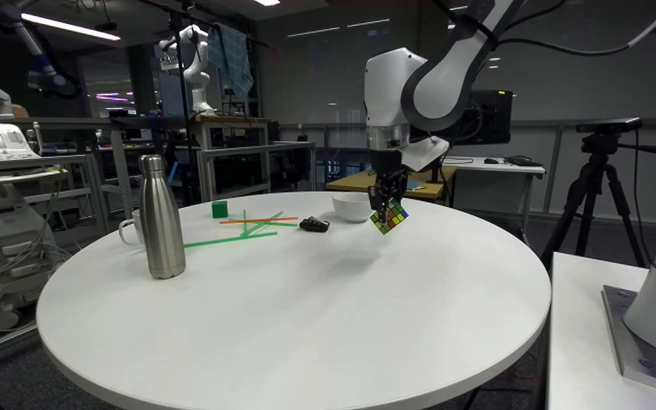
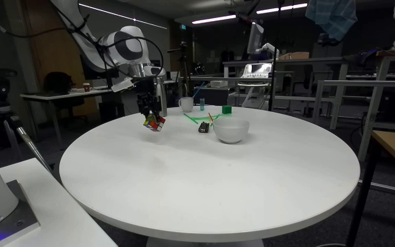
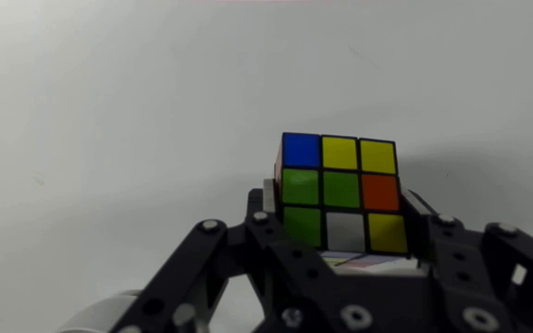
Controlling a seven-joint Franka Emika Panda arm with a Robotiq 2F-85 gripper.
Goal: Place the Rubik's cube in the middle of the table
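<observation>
The Rubik's cube [image 3: 340, 187] is clasped between both fingers of my gripper [image 3: 342, 200], which press on its opposite sides in the wrist view. In both exterior views the cube [image 1: 389, 217] hangs tilted above the round white table [image 1: 305, 324], with a soft shadow on the top beneath it. My gripper [image 2: 153, 118] points down at the robot's side of the table [image 2: 218, 192], and its fingers partly cover the cube [image 2: 154, 123] there. Part of the cube's lower left square is hidden by a finger link in the wrist view.
A white bowl [image 2: 231, 129] stands near the cube, with a small dark object [image 1: 314, 224] beside it. Green and orange strips [image 1: 259, 221] and a green block [image 1: 220, 209] lie farther off. A steel bottle [image 1: 161, 222] and a white mug [image 2: 186, 104] stand upright.
</observation>
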